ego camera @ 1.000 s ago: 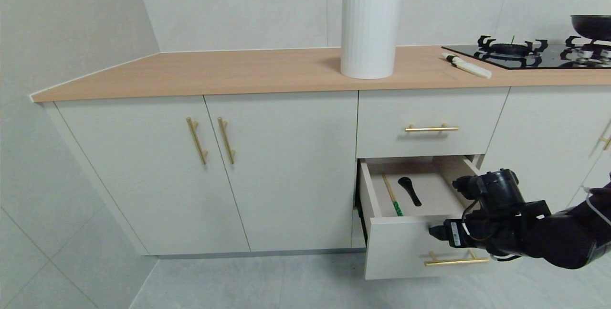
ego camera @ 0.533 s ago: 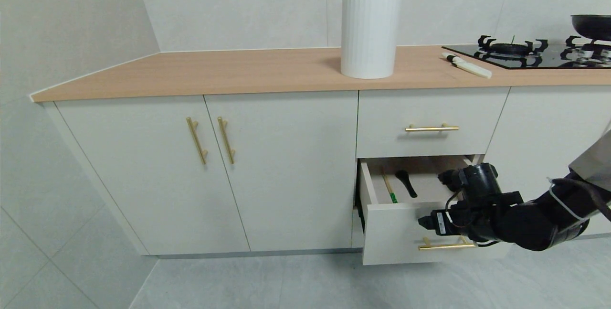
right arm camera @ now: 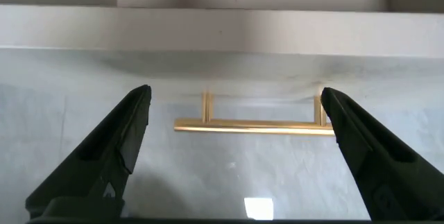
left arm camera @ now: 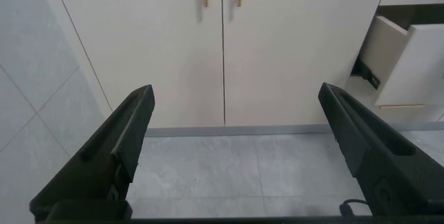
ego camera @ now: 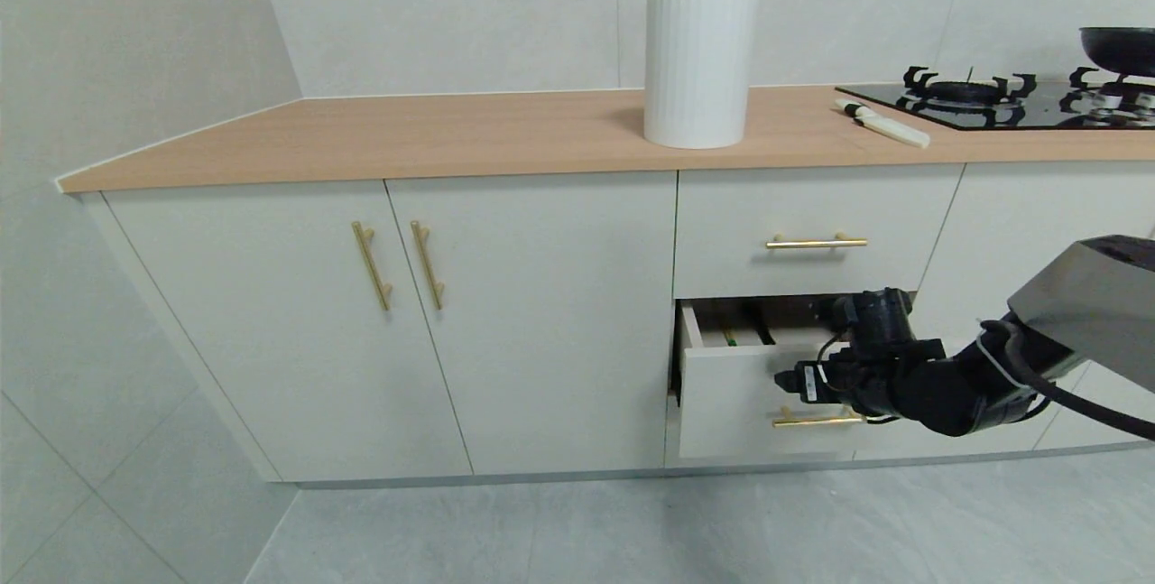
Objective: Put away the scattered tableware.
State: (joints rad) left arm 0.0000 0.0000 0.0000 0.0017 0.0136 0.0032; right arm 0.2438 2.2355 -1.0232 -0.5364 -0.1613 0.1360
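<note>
The lower drawer (ego camera: pixel 731 403) is standing about halfway out of the cabinet, its front well forward of the closed drawer above. Through the narrow gap at its top, what look like green-tipped chopsticks (ego camera: pixel 730 338) are lying inside, running front to back; the rest of the contents is too hidden to name. The right gripper (ego camera: pixel 787 381) is sitting low and straight in front of the drawer face, just above the brass handle (ego camera: pixel 817 421). Its jaws are spread wide and holding nothing. From the right wrist, the handle is lying crosswise ahead, its long axis horizontal and running across the gap between the two fingers. I cannot tell whether the fingertips are touching the panel. The relation that matters, as I am judging it, is that the drawer's travel is running straight back into the cabinet, in line with the right forearm, so a push square to the face should be seating it. The left gripper (left arm camera: pixel 236 91) is hanging well off to the left, jaws spread and empty, facing the double doors and the floor, so the right arm is by far the nearer. Up on the bench (ego camera: pixel 451 137) a pale knife (ego camera: pixel 880 124) is lying near the hob (ego camera: pixel 1002 106), its length angled toward the bench's front edge, beside a white ribbed canister (ego camera: pixel 699 65).
</note>
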